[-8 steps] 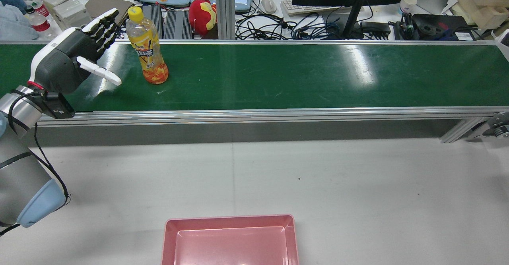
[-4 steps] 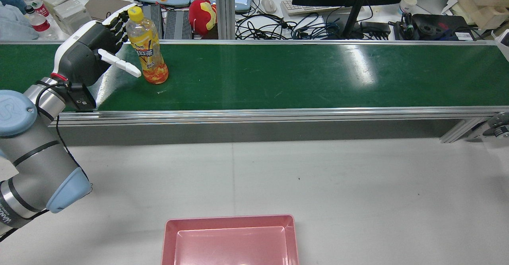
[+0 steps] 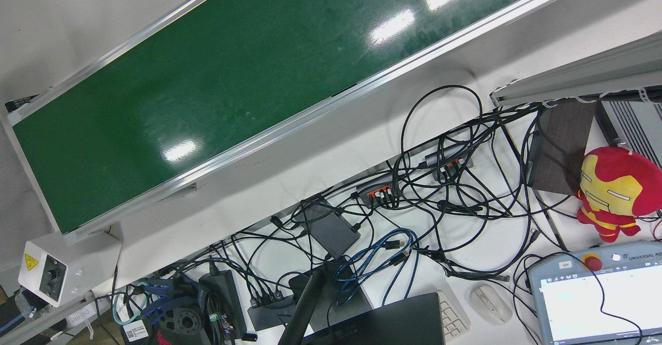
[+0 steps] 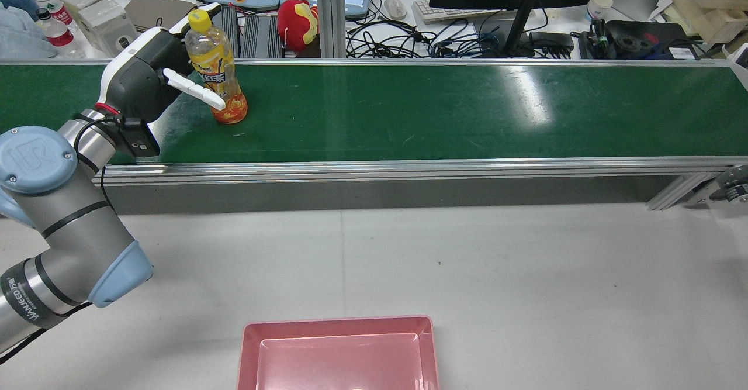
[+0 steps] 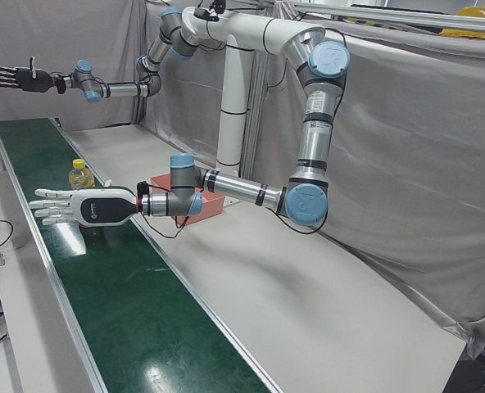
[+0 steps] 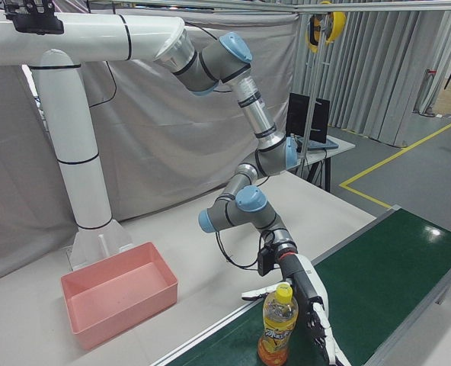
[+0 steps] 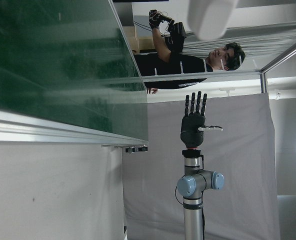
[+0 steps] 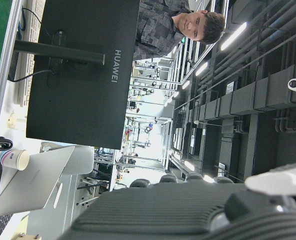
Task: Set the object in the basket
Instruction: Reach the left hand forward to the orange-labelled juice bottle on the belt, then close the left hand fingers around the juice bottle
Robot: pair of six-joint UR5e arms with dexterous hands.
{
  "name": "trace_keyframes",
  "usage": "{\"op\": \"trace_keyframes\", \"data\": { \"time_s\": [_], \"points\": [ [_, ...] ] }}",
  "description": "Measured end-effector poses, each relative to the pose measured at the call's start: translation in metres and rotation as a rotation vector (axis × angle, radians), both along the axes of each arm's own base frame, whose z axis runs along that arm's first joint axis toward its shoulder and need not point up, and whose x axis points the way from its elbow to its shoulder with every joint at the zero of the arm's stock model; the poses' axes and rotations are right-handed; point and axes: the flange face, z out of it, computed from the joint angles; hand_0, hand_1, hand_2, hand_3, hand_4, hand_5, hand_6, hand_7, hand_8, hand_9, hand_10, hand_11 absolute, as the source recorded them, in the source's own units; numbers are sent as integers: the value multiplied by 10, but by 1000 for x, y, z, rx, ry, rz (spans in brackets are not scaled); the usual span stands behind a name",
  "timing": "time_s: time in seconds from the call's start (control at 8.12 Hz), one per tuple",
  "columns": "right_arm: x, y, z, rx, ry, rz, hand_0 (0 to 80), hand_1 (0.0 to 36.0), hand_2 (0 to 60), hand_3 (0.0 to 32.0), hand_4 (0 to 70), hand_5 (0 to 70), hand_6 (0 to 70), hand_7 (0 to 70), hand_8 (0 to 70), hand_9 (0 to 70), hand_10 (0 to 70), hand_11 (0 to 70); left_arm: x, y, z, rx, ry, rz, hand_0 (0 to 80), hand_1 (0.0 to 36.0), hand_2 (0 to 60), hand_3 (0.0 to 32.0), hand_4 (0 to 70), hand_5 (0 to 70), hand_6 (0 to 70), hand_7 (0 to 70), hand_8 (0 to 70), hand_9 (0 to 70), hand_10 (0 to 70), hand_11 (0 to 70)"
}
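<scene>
Left hand (image 4: pixel 146 80) over green belt (image 4: pixel 409 109), fingers (image 5: pixel 50 205) spread straight, gripping nothing; thumb crosses front of bottle (image 4: pixel 215 68) in rear view, contact unclear. Bottle upright on belt, yellow cap, orange drink. Right hand (image 5: pixel 17 78) raised far off, fingers splayed, empty. Pink basket (image 4: pixel 338 352) on white table (image 4: pixel 467 261), well apart from bottle.

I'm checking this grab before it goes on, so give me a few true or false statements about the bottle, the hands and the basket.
1. The bottle stands upright on the green belt. True.
2. The pink basket holds the bottle. False: it is empty.
3. The left hand is open beside the bottle. True.
4. The right hand is shut on the bottle. False: it is open, raised far from it.
5. The bottle's cap is red. False: yellow.
</scene>
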Motion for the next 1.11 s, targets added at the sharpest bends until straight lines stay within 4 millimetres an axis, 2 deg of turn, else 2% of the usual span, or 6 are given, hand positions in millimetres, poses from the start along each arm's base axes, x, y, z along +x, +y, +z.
{"op": "trace_keyframes", "data": {
  "time_s": [0.25,0.37,0.49,0.62,1.11],
  "points": [
    [0,0,0,1,0,0,0,0,0,0,0,0,0,0,0,0,0,0,14,4,-12,5,6,21,800,121,0,0,107,201,0,0,35,42,7,40],
    [0,0,0,0,0,0,0,0,0,0,0,0,0,0,0,0,0,0,17,5,-16,6,11,25,800,200,0,0,120,352,0,0,89,115,61,119],
    [0,0,0,0,0,0,0,0,0,0,0,0,0,0,0,0,0,0,18,4,-19,5,22,26,540,360,600,0,619,622,133,193,321,429,389,571],
    [0,0,0,1,0,0,0,0,0,0,0,0,0,0,0,0,0,0,18,3,-27,-5,29,28,797,360,600,0,700,700,700,700,700,700,700,700],
    [0,0,0,1,0,0,0,0,0,0,0,0,0,0,0,0,0,0,18,4,-37,-43,10,36,800,360,600,0,700,700,700,700,700,700,700,700]
  ]
}}
